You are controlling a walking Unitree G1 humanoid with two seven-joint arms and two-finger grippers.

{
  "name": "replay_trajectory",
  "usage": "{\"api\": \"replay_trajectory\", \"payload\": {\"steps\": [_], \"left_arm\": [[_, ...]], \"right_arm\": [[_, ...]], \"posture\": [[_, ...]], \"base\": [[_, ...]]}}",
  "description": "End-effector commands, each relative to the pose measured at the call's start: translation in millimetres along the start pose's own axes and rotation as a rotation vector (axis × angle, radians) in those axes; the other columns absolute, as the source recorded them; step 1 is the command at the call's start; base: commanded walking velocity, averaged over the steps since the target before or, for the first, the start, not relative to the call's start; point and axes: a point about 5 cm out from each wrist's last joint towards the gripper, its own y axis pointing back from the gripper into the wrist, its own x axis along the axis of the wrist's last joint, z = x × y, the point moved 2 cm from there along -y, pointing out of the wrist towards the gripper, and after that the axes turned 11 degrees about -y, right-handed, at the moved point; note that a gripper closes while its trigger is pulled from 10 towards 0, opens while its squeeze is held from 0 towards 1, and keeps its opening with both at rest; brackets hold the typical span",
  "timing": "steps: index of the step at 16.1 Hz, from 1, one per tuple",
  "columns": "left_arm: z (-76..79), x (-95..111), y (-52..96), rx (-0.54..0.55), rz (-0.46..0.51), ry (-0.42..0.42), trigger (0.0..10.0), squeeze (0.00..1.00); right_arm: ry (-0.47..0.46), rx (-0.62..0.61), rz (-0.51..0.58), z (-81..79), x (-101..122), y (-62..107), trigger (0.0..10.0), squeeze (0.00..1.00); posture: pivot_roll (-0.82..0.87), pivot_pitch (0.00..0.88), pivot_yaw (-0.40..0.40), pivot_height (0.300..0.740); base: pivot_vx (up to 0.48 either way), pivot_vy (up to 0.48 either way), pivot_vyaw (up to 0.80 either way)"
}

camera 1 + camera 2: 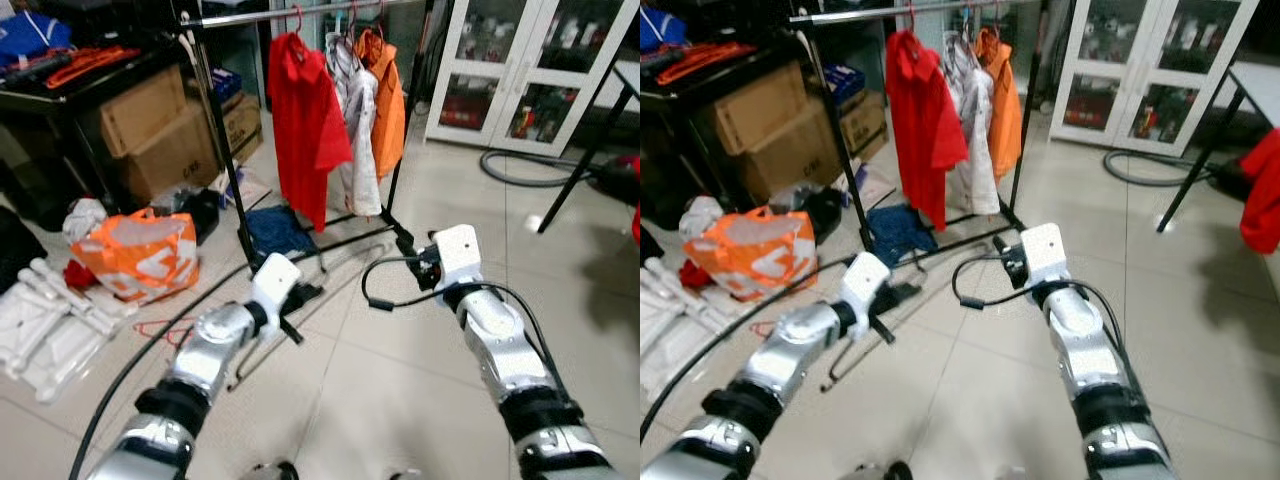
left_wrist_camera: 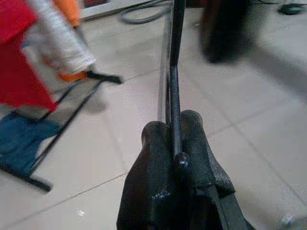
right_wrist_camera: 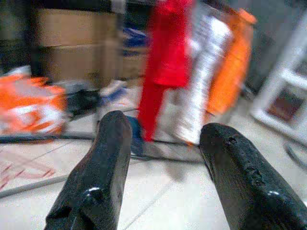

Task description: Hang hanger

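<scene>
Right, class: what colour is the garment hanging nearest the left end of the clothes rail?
Red. The red shirt on the clothes rail shows best in the left eye view.

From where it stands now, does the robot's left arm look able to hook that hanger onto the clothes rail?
Probably not yet. The left hand grips the hanger well above the floor, while the rail sits high and farther off, above the red shirt. Nothing blocks the way; it would likely need to step closer and lift.
</scene>
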Motion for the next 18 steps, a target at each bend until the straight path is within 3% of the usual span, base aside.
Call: {"api": "replay_trajectory", "payload": {"steps": [1, 2, 3, 4, 6, 8, 9, 10, 11, 14, 16, 18], "left_arm": [[4.0, 4.6, 0.8, -0.057, 0.018, -0.034, 0.0, 0.00], [5.8, 3.1, 0.5, -0.072, 0.009, -0.047, 0.0, 0.00], [0.4, 1.7, -0.8, -0.028, -0.005, -0.047, 0.0, 0.00], [-6.5, 0.4, -1.5, 0.034, -0.019, -0.039, 0.0, 0.00], [-24.4, -3.2, -1.8, 0.224, -0.052, 0.024, 0.0, 0.00], [-32.9, -6.9, 0.4, 0.349, -0.069, 0.087, 0.0, 0.00], [-38.1, -9.8, 2.4, 0.429, -0.089, 0.101, 3.9, 0.00], [-42.5, -11.0, 4.0, 0.497, -0.102, 0.103, 8.6, 0.00], [-48.8, -12.4, 5.9, 0.586, -0.120, 0.125, 10.0, 0.00], [-68.2, -11.6, 15.9, 0.794, -0.122, 0.216, 10.0, 0.00], [-80.0, -5.8, 20.8, 0.867, -0.094, 0.260, 10.0, 0.00], [-102.1, 13.5, 26.6, 0.943, -0.034, 0.275, 10.0, 0.00]], "right_arm": [[0.131, 0.194, 0.017, -23.5, 9.2, -0.2, 10.0, 1.00], [0.246, 0.280, -0.019, -30.2, 6.6, 2.6, 10.0, 1.00], [0.289, 0.305, -0.037, -28.5, 7.3, 4.1, 10.0, 0.97], [0.251, 0.276, -0.030, -22.9, 11.2, 2.8, 10.0, 0.00], [0.101, 0.156, -0.006, -5.3, 17.5, -1.2, 10.0, 0.00], [-0.002, 0.104, 0.006, -3.9, 15.5, -1.7, 10.0, 0.00], [-0.041, 0.091, -0.002, -7.6, 9.5, -1.3, 10.0, 0.00], [-0.069, 0.082, -0.017, -10.9, 3.2, -0.8, 10.0, 0.00], [-0.116, 0.064, -0.029, -13.1, -2.7, -0.2, 10.0, 0.00], [-0.184, 0.009, -0.104, -17.7, -26.8, 6.5, 10.0, 0.00], [-0.164, 0.028, -0.154, -22.1, -39.7, 12.5, 10.0, 0.00], [-0.179, 0.123, -0.273, -34.3, -63.3, 25.5, 10.0, 0.00]], "posture": [[-0.14, 0.000, 0.080, 0.740], [-0.14, 0.000, 0.079, 0.740], [-0.14, 0.000, 0.072, 0.740], [-0.14, 0.000, 0.070, 0.740], [-0.14, 0.000, 0.061, 0.740], [-0.13, 0.000, 0.057, 0.740], [-0.13, 0.000, 0.057, 0.740], [-0.13, 0.000, 0.057, 0.740], [-0.13, 0.000, 0.056, 0.740], [-0.14, 0.000, 0.061, 0.740], [-0.14, 0.000, 0.063, 0.740], [-0.14, 0.000, 0.066, 0.740]], "base": [[0.000, 0.000, 0.00], [0.000, 0.000, 0.00], [0.000, 0.000, 0.00], [0.000, 0.000, 0.00], [0.000, 0.000, 0.00], [0.000, 0.000, 0.00], [0.000, 0.000, 0.00], [0.000, 0.000, 0.00], [0.000, 0.000, 0.00], [0.000, 0.000, 0.00], [0.000, 0.000, 0.00], [0.000, 0.000, 0.00]]}}
